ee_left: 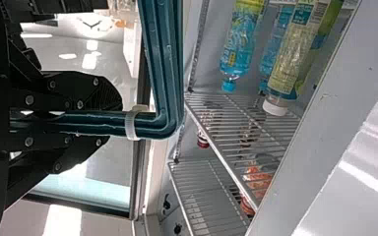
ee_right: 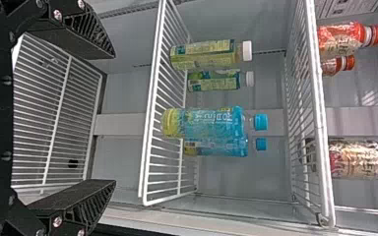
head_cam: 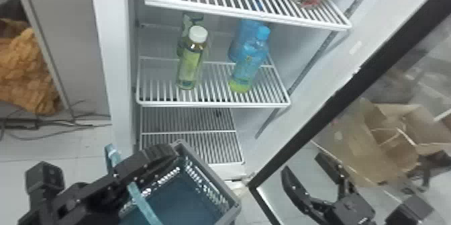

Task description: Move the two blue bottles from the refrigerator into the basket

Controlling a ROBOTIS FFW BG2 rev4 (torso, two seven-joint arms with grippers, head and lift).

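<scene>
- The step in hand looks to be taking the front blue bottle (ee_right: 211,123); it and the rear blue bottle (ee_right: 231,148) stand upright on the middle shelf (head_cam: 214,104).
- The right end effector (ee_right: 114,119) is spread wide and empty; it should go in level, straddle the front bottle's body below its cap, and close gently, as thin plastic may buckle.
- Lift just off the wires, then draw straight out, minding the upper shelf (head_cam: 241,14) and the green bottle (head_cam: 192,61) alongside.
- The left end effector (ee_left: 114,120) is closed around the handle (ee_left: 162,59); a steady basket (head_cam: 213,174) would make the drop easier.
- The right wrist view parts the two blue caps clearly; in the head view, the front bottle partly covers the rear one.
- The head view gives the basket's place, low before the fridge; the left wrist view details the handle grip.
</scene>
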